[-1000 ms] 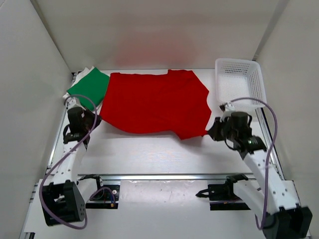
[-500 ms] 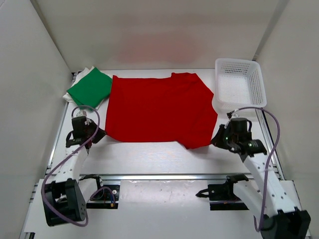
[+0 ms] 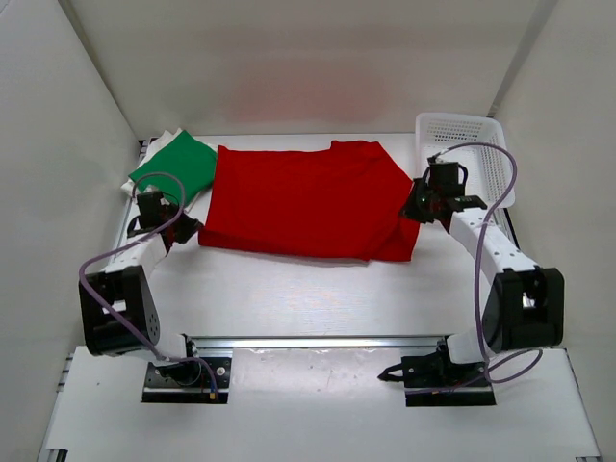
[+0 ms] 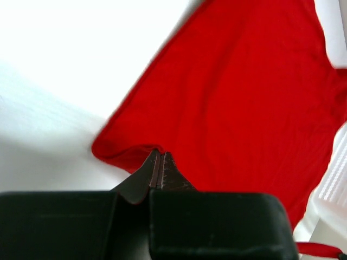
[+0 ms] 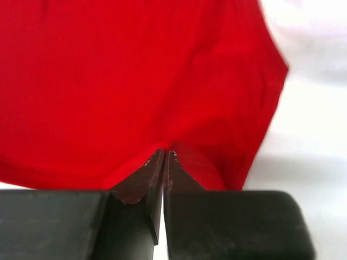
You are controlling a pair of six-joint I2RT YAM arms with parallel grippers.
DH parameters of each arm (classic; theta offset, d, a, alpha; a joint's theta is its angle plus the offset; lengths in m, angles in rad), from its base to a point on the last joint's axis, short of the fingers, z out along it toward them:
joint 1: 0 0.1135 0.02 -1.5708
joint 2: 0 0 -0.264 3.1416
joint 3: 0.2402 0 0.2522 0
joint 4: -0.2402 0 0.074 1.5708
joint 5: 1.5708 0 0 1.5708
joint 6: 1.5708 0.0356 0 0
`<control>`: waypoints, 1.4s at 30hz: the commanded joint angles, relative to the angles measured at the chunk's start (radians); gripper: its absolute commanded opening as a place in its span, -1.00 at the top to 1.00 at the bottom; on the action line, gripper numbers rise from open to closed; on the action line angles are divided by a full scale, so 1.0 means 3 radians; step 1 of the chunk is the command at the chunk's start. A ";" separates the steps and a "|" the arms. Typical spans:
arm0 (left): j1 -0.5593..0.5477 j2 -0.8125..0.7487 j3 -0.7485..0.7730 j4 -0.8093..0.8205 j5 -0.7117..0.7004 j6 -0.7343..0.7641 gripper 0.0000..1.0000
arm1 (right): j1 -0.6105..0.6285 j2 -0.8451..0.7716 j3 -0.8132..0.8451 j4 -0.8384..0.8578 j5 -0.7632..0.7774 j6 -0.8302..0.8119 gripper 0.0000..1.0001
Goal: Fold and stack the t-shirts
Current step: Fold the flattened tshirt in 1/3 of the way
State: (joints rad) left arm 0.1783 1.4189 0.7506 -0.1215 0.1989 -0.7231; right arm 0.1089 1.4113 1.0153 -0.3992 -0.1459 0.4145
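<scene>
left jaws and right jaws pinch one red t-shirt (image 3: 303, 197); one green t-shirt (image 3: 175, 166); one white t-shirt (image 3: 135, 182).

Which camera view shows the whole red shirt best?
The top view: the red shirt shows its full outline there, between the green shirt and the basket. The left wrist view shows only one corner and part of the cloth. The right wrist view shows only one edge area, close up.
</scene>
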 commanded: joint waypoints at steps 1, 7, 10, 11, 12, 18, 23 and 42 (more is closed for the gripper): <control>0.0045 0.0128 0.0208 0.0129 -0.0023 -0.0100 1.00 | -0.0061 0.0178 0.0302 0.0282 0.0057 -0.0047 1.00; 0.0045 0.0444 0.0377 0.0205 -0.0019 -0.0136 1.00 | -0.0107 0.0638 0.0721 0.0272 0.0031 -0.0119 1.00; -0.0001 0.0557 0.0499 0.0175 -0.0090 -0.0111 1.00 | -0.0148 0.0828 0.0869 0.0272 0.0026 -0.0159 0.99; -0.0001 0.0613 0.0560 0.0114 -0.0131 -0.0070 1.00 | -0.0169 0.0930 0.0951 0.0242 0.0031 -0.0180 1.00; -0.0032 0.0664 0.0612 0.0139 -0.0136 -0.0060 1.00 | -0.0184 0.1012 0.0987 0.0226 0.0016 -0.0190 1.00; -0.0037 0.0823 0.0714 0.0124 -0.0218 -0.0019 1.00 | -0.0240 0.1293 0.1227 0.0247 0.0062 -0.0231 1.00; -0.0053 0.0992 0.0807 0.0068 -0.0254 0.0073 0.92 | -0.0144 0.1564 0.1595 0.0221 0.0133 -0.0328 0.99; -0.0002 0.0153 -0.0338 0.0374 -0.0014 -0.0079 0.23 | -0.0051 0.0093 -0.0151 0.0967 0.0364 0.0086 1.00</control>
State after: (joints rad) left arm 0.1699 1.4631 0.7090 -0.0284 0.1543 -0.7094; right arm 0.1246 1.5509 1.1046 -0.2440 -0.0387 0.3740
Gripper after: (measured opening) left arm 0.390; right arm 0.006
